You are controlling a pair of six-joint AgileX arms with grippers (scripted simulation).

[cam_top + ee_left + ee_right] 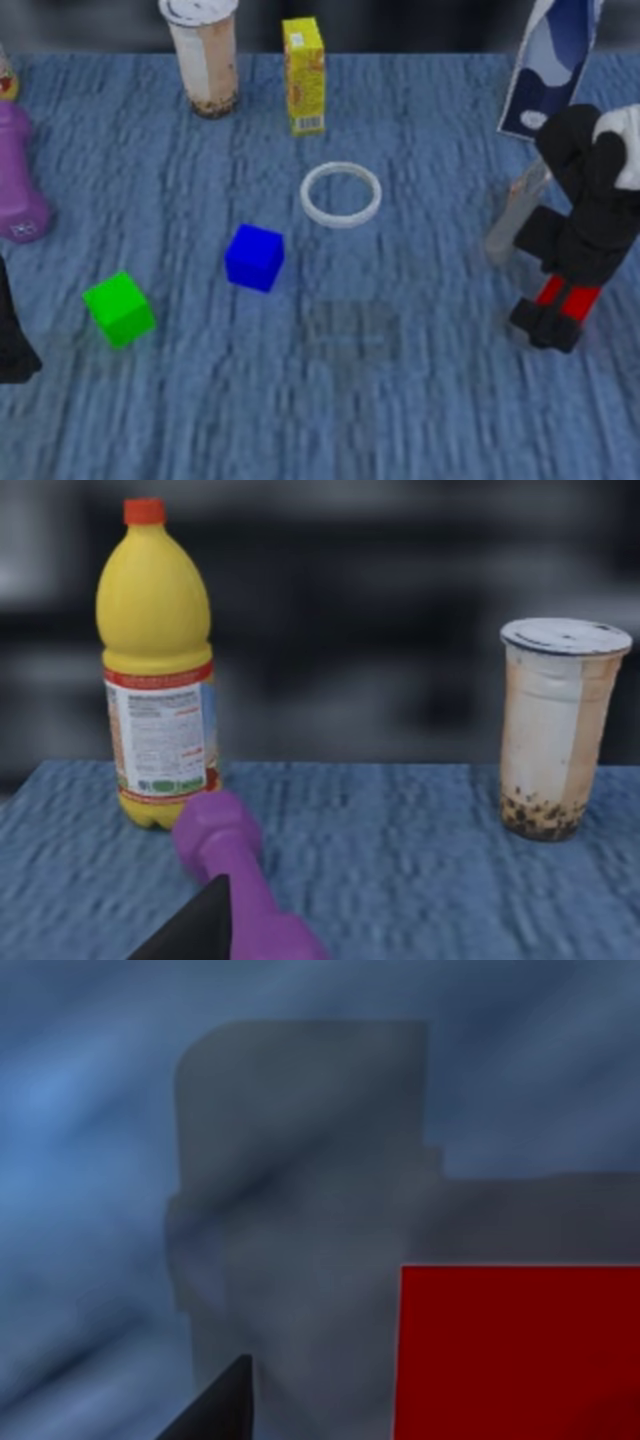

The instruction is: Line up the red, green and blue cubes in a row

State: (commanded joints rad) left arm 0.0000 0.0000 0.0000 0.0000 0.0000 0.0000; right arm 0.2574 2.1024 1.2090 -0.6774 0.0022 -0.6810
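- Over the red cube (567, 293) but not yet holding it, the right gripper (556, 318) sits at the table's right side, pointing down; red shows just above the black fingertips in the top view, and the right wrist view fills one corner with a red face over the gripper's shadow on the cloth.
- The blue cube (254, 257) rests left of centre, just below and left of the white ring (341, 194); the green cube (119, 308) lies farther left and a little nearer the front edge — apart from blue, not touching.
- The left gripper (14, 350) is parked at the left edge; whether its fingers are wide or narrow I cannot tell.
- Step in hand, as I judge it: lining the right gripper up with red to grasp it, with green and blue not yet squared up.
- Next move likely calls for grasping red, bringing it leftward and setting it down beside blue, on the line green and blue suggest — keeping clear of the ring, and lowering it flat before letting go so it does not tumble.
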